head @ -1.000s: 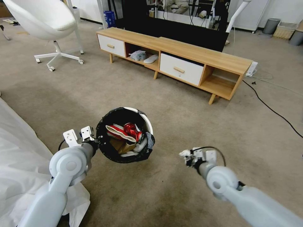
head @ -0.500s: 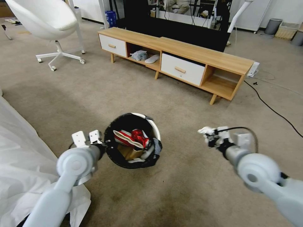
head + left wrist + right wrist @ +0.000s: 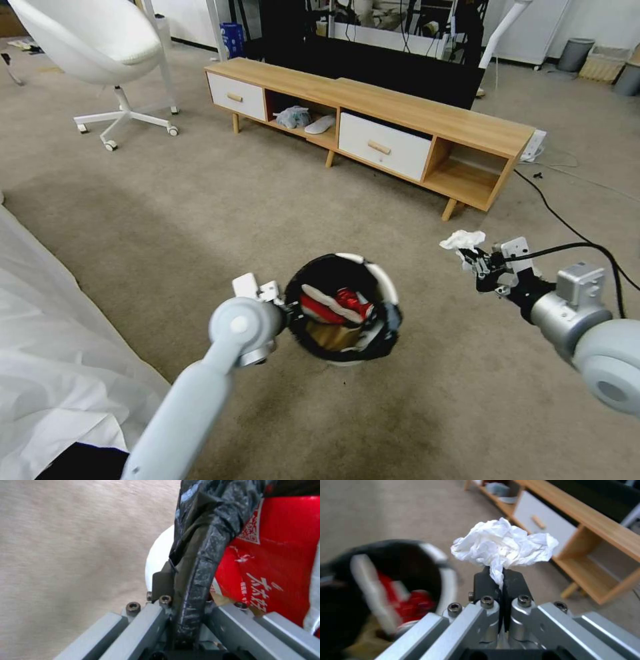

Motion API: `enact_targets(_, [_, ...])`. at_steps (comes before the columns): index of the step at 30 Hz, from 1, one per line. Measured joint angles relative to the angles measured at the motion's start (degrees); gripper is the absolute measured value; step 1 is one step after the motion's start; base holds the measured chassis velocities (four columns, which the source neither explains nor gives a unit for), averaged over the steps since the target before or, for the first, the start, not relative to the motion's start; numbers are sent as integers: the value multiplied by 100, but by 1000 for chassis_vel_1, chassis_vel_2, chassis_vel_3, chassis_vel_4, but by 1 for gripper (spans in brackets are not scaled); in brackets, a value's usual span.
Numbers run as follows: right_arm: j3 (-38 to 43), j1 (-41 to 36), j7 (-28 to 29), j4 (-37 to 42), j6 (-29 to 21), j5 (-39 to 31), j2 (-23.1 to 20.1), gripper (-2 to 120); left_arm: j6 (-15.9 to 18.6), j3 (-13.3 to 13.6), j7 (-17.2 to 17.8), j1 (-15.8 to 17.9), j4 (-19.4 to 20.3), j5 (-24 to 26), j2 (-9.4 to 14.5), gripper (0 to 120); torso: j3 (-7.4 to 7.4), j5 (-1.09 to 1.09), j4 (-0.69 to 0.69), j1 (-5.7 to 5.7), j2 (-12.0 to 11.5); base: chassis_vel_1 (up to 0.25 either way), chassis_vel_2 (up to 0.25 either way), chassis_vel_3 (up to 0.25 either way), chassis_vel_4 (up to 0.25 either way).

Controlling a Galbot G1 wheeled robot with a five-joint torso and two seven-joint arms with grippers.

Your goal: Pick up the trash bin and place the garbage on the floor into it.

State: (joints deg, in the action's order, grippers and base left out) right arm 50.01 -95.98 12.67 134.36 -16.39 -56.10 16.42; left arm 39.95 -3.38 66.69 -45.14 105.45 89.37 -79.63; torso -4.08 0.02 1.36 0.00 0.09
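Two end effectors, both loaded

Left end effector [image 3: 283,313] clamps the bag-lined rim of the trash bin [image 3: 381,283], held above the carpet [image 3: 200,200]; its fingertips are hidden behind the black liner. Inside lie a red wrapper [image 3: 320,308] and can [image 3: 350,303], partly buried. Right end effector [image 3: 475,261] pinches a white tissue [image 3: 463,240] just beside the bin. Beyond stands a wooden cabinet [image 3: 427,117].

Crinkly, faintly glossy black plastic bag [image 3: 200,555] folds over the smooth white plastic round trash bin [image 3: 385,283]. Inside it, a glossy red printed snack wrapper [image 3: 276,555]. Matt grey metal right gripper [image 3: 501,580] pinches a crumpled, soft white paper tissue [image 3: 503,543]. Matt grey metal left gripper [image 3: 186,605] clamps the bag-covered rim. Beige short-pile carpet [image 3: 200,200], rough and matt. Smooth light wooden low cabinet [image 3: 400,110].
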Motion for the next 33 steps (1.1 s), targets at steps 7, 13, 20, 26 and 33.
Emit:
enact_targets(7, [751,-886,-563,282,224,158,-184,0,-11,126,107,259,-327,15,-525,0,0,-1,-1,0,0,0,0,0,0])
enact_targets(13, [772,-1007,-1021,474,413,208,-178,0,-58,214,134,371,-416,7,-756,0,0,0,-1,0,0,0,0,0,0])
enact_targets(20, [704,-1136,-1246,526,511,284,-287,0,-89,279,164,495,-437,33,-896,0,0,-1,-1,0,0,0,0,0,0])
enact_targets(26, [627,-1249,-1443,438,560,409,-388,0,-131,314,204,648,-511,49,-1119,0,0,-1,-1,0,1,0,0,0,0])
enact_targets(33, [464,-1274,-1556,323,563,502,-460,0,-165,334,224,704,-576,-6,-1268,0,0,-1,0,0,1,0,0,0,0])
